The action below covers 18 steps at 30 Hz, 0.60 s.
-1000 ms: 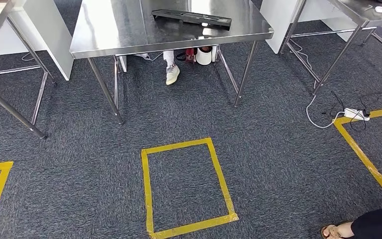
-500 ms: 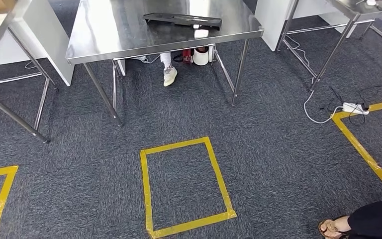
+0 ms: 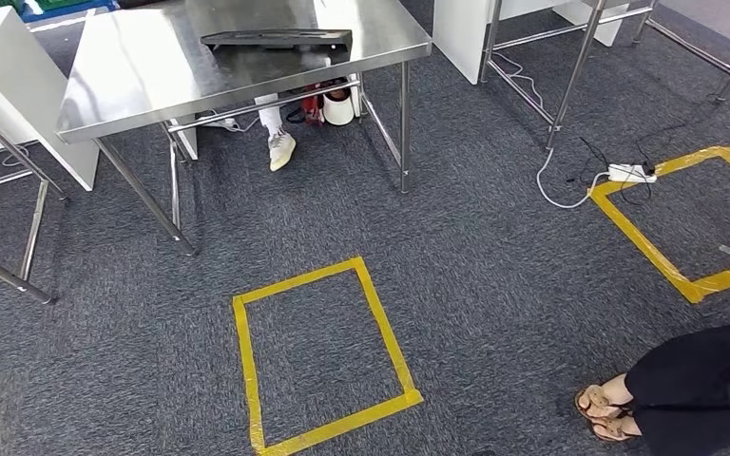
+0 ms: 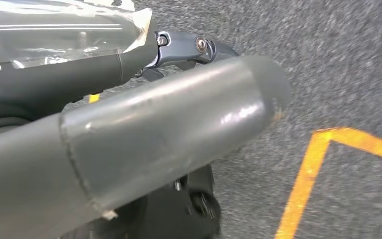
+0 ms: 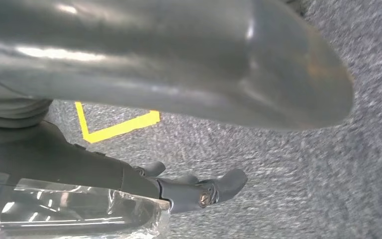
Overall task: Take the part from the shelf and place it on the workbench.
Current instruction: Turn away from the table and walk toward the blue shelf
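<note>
On workbench (image 3: 143, 76), one part (image 3: 276, 39)

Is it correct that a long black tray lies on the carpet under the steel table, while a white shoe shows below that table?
Not quite. In the head view the long black tray lies on top of the steel table, near its middle, not on the carpet. The white shoe does show below that table, as you say.
</note>
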{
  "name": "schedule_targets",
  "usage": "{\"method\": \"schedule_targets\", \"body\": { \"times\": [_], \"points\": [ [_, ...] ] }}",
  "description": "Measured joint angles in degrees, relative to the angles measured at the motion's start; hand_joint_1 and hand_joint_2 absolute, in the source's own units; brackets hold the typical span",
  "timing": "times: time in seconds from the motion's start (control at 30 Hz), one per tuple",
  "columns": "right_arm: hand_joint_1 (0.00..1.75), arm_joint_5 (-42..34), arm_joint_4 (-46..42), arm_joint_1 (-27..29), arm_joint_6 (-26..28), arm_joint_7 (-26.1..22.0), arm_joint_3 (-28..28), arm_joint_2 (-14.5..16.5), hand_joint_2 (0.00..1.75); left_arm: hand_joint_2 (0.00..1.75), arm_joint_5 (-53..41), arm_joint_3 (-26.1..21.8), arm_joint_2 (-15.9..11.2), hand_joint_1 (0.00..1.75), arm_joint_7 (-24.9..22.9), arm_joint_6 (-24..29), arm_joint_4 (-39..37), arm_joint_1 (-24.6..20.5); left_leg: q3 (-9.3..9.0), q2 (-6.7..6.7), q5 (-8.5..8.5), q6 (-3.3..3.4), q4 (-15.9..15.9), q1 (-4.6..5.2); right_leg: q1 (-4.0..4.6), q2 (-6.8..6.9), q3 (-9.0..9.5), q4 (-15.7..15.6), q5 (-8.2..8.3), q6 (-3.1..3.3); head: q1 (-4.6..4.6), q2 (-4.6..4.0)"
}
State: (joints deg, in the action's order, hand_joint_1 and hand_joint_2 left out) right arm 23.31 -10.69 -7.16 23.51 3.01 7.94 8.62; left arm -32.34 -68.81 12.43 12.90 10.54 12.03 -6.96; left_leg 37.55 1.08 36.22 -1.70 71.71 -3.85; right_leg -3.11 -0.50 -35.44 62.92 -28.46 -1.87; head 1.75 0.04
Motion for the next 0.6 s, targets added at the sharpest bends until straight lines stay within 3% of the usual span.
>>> {"method": "schedule_targets", "body": {
  "times": [0.03,0.07,0.1,0.2,0.23,0.27,0.33,0.4,0.5,0.57,0.6],
  "points": [
    [0.0,0.01,0.0,0.1,0.04,0.0,0.1,-0.02,0.0,0.0,-0.04,0.01,0.04,0.0,0.0,0.01,-0.01,0.04,1.18,-0.25,1.09,0.82,3.02,0.67,0.6,-0.43,-0.43,0.0,0.3,0.27,0.04,0.0],
    [0.0,0.02,0.0,0.24,0.08,0.01,0.2,-0.03,0.0,0.0,-0.07,0.01,0.1,0.0,0.0,0.01,-0.01,0.07,1.46,-0.44,1.13,1.91,4.18,1.44,1.29,-0.91,-0.78,-0.01,0.54,0.57,0.04,0.0],
    [0.0,0.03,0.0,0.38,0.11,0.01,0.28,-0.06,0.0,0.0,-0.09,0.02,0.2,0.0,0.0,0.02,-0.01,0.1,0.7,-0.74,0.18,3.37,3.15,2.31,2.02,-1.44,-1.01,-0.03,0.75,0.87,0.02,0.0],
    [0.0,0.08,0.0,0.51,0.14,0.02,0.38,0.01,0.0,0.0,-0.15,0.07,0.31,0.0,0.0,0.1,-0.01,0.05,-4.36,-2.67,-3.94,9.11,-6.23,5.18,3.55,-2.88,-1.21,-0.4,1.49,1.66,-0.28,0.0],
    [0.0,0.06,0.0,0.49,0.13,0.03,0.4,0.16,0.0,0.0,-0.19,0.11,0.21,0.0,0.01,0.17,0.02,0.0,-5.34,-3.04,-4.54,10.34,-8.26,5.83,3.66,-3.25,-1.26,-0.58,1.8,1.66,-0.52,0.0],
    [0.0,0.0,0.0,0.52,0.11,0.07,0.45,0.21,0.0,0.0,-0.23,0.17,0.23,0.0,0.01,0.22,0.02,-0.04,-5.67,-3.07,-4.68,10.94,-9.17,6.2,3.53,-3.58,-1.32,-0.8,2.08,1.48,-0.71,0.0],
    [0.0,-0.24,0.01,0.57,0.08,0.14,0.66,0.25,0.0,0.0,-0.27,0.27,0.31,0.0,0.0,0.29,0.03,-0.12,-6.27,-2.32,-5.67,10.88,-10.99,6.3,3.5,-4.07,-1.38,-1.35,2.7,0.81,-0.79,0.0],
    [0.0,-0.45,0.02,0.64,0.07,0.16,0.97,0.09,0.0,0.0,-0.28,0.31,0.46,0.0,0.0,0.31,0.02,-0.16,-7.15,-1.39,-7.23,10.09,-13.65,5.93,3.78,-3.06,-2.1,-0.41,2.04,0.5,-0.86,0.0],
    [0.0,-0.6,0.02,0.51,0.05,0.07,1.54,-0.26,0.0,0.0,-0.29,0.31,0.58,0.0,-0.01,0.32,0.01,0.02,-7.04,0.41,-8.53,8.61,-15.11,5.52,3.38,-0.93,-5.55,7.7,-2.53,0.35,-1.22,0.0],
    [0.0,-0.73,0.02,0.66,0.02,0.01,1.92,-0.49,0.0,0.0,-0.35,0.31,0.73,0.0,-0.02,0.32,-0.01,0.08,-6.63,1.73,-8.74,7.96,-15.07,5.32,2.54,-0.31,-6.39,11.26,-4.03,-0.67,-1.22,0.0],
    [0.0,-0.82,0.02,0.77,0.01,-0.01,2.08,-0.58,0.0,0.0,-0.41,0.31,0.81,0.0,-0.02,0.32,-0.01,0.08,-6.51,2.37,-8.75,7.54,-14.99,5.14,2.05,0.1,-5.17,9.9,-3.52,-1.52,-1.25,0.0]
  ]
}}
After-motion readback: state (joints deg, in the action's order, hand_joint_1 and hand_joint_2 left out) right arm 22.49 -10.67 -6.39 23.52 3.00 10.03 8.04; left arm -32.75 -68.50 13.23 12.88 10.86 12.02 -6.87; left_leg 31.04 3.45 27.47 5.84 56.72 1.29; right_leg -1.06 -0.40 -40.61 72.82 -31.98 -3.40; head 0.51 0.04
